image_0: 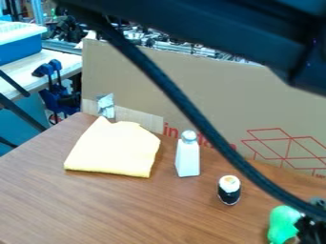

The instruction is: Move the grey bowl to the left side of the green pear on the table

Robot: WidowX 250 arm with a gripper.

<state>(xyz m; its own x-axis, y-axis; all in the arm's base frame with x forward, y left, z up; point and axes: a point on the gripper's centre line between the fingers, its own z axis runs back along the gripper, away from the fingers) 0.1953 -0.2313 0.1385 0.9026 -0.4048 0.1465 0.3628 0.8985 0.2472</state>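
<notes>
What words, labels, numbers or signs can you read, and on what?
Cardboard panel, low middle: red lettering, partly behind the black cable; "in" is readable.
Same panel, right edge: red print, too small to read.
White bottle: no readable label.

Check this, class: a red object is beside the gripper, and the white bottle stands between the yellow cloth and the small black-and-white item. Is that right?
Not quite: the camera view shows that the object beside the gripper is green, not red. The rest holds.
</notes>
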